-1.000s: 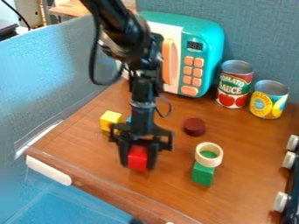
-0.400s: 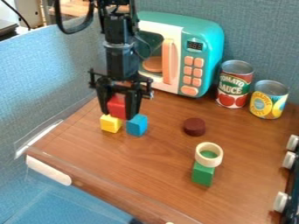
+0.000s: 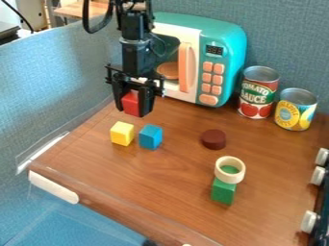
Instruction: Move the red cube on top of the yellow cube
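Now, over the desk, near the microwave, hung the pincer, closed in to cube width, with the red cube clamped between its fingers. Printed labels wrapped the red can and the yellow can. The red cube? Up off the desk, apart from the yellow cube!

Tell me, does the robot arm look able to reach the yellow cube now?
Probably yes: nothing covers the yellow cube, the tool hangs nearby with the red cube, and the blue cube stands apart.

Toy kitchen: teal microwave, 2 cans, 3 knobs.
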Controlling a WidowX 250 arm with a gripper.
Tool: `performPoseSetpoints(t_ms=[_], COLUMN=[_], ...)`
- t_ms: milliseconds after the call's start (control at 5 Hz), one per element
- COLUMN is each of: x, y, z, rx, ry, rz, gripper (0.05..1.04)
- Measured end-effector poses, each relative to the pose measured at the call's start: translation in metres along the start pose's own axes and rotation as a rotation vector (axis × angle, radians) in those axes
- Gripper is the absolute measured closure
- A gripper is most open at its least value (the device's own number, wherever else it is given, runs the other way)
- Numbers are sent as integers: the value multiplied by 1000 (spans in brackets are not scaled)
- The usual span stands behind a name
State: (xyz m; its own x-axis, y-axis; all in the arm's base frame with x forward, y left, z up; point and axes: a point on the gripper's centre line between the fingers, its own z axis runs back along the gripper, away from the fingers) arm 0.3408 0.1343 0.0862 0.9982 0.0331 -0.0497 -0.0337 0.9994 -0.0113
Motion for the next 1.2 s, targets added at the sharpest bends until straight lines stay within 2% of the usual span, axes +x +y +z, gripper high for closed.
performPoseSetpoints(t_ms=[200, 400, 600, 800, 1200], x=[4, 0, -4, 1, 10], y=[5, 13, 18, 20, 25], z=[-5, -15, -34, -47, -47], rx=[1, -25, -54, -64, -46], ry=[31, 53, 96, 119, 103], rz=[-11, 22, 66, 85, 104], gripper=[473, 473, 473, 473, 473])
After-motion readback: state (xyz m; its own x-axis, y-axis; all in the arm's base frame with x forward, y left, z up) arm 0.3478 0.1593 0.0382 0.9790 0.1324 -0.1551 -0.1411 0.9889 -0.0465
